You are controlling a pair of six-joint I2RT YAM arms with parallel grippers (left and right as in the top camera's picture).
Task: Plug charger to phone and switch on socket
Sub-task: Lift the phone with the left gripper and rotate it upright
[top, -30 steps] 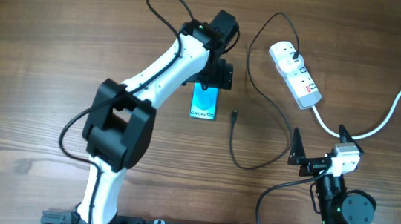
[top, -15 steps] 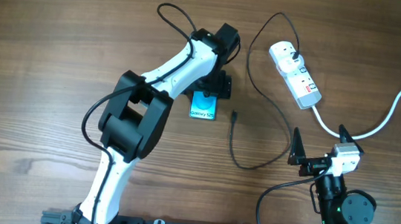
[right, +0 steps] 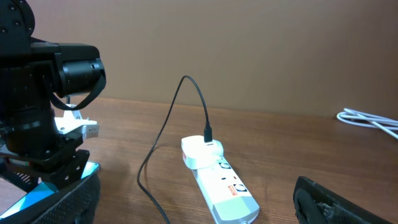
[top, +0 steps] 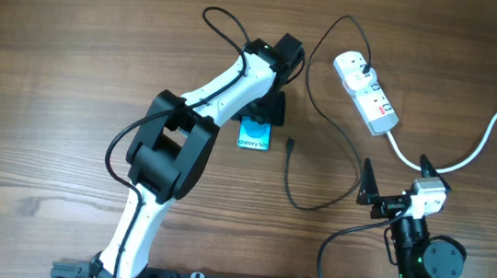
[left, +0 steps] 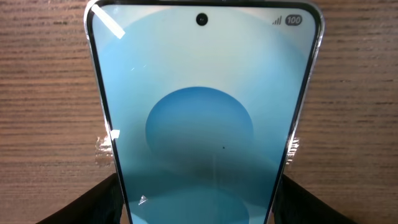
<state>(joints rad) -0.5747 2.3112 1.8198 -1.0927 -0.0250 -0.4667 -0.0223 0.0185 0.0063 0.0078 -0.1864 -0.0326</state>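
Phone [top: 253, 139] half hidden under left end effector [top: 261, 113], pinched, right end effector [top: 397, 169] spread wide

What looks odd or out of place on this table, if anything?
Nothing is spilled or broken. The only loose end: the charger is plugged into the socket, but its connector tip lies bare on the table beside the phone, not in it.

Likely a robotics lab: left arm [top: 201, 106] and right arm [top: 419, 233] mounted at a wood-grain table [top: 44, 62], plain brown wall [right: 261, 43] behind.
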